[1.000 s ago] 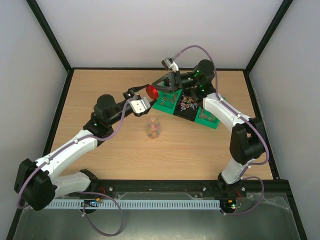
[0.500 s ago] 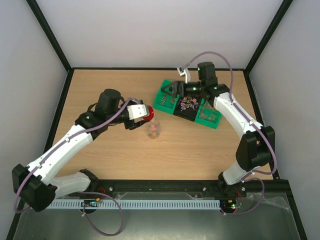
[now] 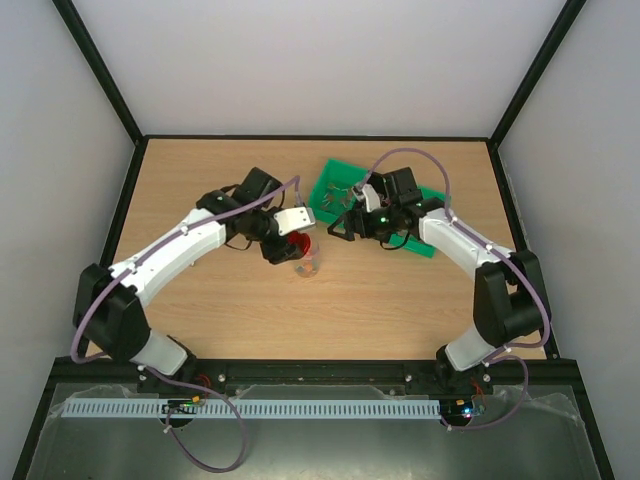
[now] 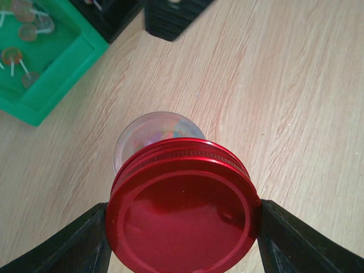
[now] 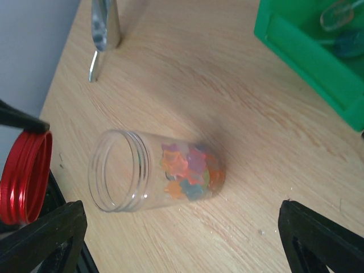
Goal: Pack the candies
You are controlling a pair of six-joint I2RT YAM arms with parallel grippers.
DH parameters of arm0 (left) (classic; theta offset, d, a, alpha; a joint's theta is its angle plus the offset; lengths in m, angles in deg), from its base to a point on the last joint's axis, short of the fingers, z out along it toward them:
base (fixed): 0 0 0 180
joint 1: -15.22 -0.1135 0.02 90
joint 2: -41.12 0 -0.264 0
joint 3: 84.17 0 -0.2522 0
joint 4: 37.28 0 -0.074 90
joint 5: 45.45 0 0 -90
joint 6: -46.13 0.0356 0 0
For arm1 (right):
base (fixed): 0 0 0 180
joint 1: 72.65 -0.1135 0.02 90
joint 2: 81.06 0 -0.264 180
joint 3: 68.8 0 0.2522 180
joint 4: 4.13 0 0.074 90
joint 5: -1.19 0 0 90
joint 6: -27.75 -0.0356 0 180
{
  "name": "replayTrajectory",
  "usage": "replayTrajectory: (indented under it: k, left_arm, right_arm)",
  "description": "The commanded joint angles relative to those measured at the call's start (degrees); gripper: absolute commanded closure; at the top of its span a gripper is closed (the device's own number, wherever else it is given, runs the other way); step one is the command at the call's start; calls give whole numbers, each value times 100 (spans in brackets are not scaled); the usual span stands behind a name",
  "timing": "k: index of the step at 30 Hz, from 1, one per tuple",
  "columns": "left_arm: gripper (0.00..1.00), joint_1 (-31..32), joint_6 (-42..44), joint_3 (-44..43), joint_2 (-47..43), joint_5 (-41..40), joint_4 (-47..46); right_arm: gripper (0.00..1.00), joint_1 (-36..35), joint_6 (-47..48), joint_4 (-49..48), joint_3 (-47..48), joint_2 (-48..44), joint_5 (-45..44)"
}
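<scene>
A clear jar stands on the wooden table with the candies, small multicoloured sweets, in its bottom. It also shows in the top view. My left gripper is shut on the red round lid and holds it just above and beside the jar's mouth. In the top view the left gripper sits at the jar's left. My right gripper is open and empty, with the jar lying between its spread fingers in view; it is to the right of the jar.
A green tray with a black middle section lies behind the right gripper and holds more sweets on sticks. A silver metal scoop lies on the table beyond the jar. The tray's edge is close by.
The left gripper has carried the red lid from near the tray down to just over the jar. The right gripper has moved off the tray toward the jar.
</scene>
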Motion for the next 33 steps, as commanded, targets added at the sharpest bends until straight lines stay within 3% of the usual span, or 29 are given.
replayTrajectory:
  k: [1,9,16,33]
  left_arm:
    - [33,90,-340,-397,369,-454,413]
    - [34,146,-447,-1005,1085,-589,812]
    - [34,251,-440,-1089,1266,-632,862]
    - [34,351,-497,-1291,1581,-687,853]
  right_arm:
    - [7,-160,99,-98,-262,-82,-108]
    - [10,-254,39,-296,-261,114,18]
    - [18,-343,13,-289,-96,364,200]
    - [22,-441,-189,-583,-40,629,692]
